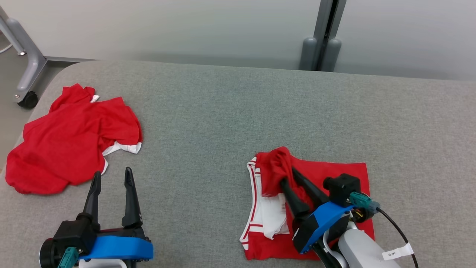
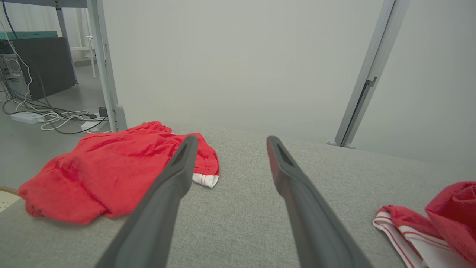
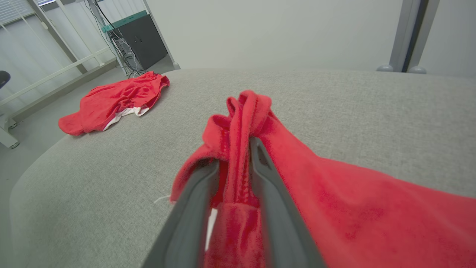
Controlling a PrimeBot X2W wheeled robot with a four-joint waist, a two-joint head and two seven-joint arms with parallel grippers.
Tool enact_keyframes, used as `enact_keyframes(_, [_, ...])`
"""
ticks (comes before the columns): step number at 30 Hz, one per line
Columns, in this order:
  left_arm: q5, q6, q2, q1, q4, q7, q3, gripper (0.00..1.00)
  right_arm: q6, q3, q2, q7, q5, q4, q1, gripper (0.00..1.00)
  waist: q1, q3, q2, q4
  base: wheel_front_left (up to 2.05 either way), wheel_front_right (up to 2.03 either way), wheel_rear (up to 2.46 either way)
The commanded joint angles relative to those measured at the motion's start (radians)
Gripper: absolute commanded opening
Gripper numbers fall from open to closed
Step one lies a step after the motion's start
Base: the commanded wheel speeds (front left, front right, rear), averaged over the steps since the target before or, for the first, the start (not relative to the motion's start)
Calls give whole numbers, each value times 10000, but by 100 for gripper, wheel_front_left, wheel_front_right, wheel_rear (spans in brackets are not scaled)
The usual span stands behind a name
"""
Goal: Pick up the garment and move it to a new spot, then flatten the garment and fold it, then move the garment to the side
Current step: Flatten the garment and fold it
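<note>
The garment [image 1: 331, 175] is red with white striped trim and lies partly folded on the grey table [image 1: 223, 111] at the lower right. My right gripper [image 1: 287, 175] is partly open around a bunched red fold of it, which is raised slightly above the rest. In the right wrist view the red cloth [image 3: 353, 208] runs up between the right gripper [image 3: 235, 152] fingers and drapes over their tips. My left gripper [image 1: 112, 172] stands open at the lower left with nothing between its fingers. The left wrist view shows the left gripper [image 2: 231, 139] above bare table, with the garment's edge [image 2: 446, 208] at the far right.
A second red garment [image 1: 70, 141] lies crumpled near the table's left edge, also seen as the red heap [image 2: 111, 167] and the far red heap [image 3: 111, 100]. A caster leg [image 1: 28, 98] stands off the left corner. A grey post [image 1: 321, 37] rises behind the table.
</note>
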Motion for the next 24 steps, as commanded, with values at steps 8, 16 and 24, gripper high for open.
enact_keyframes(8, [-46,53,-11,135,67,-43,80,100,1,36,-11,-433,-264,-188,60,100,0,-242,0,-432,0,0,0])
enact_keyframes(16, [113,44,-8,364,-50,-43,225,100,1,-1620,-731,-560,-908,-2357,1194,100,0,-505,0,-868,0,0,0])
enact_keyframes(24, [315,36,-9,373,-99,-43,310,100,1,-3717,-1017,-188,-1229,-3439,2675,100,0,-649,0,-950,0,0,0])
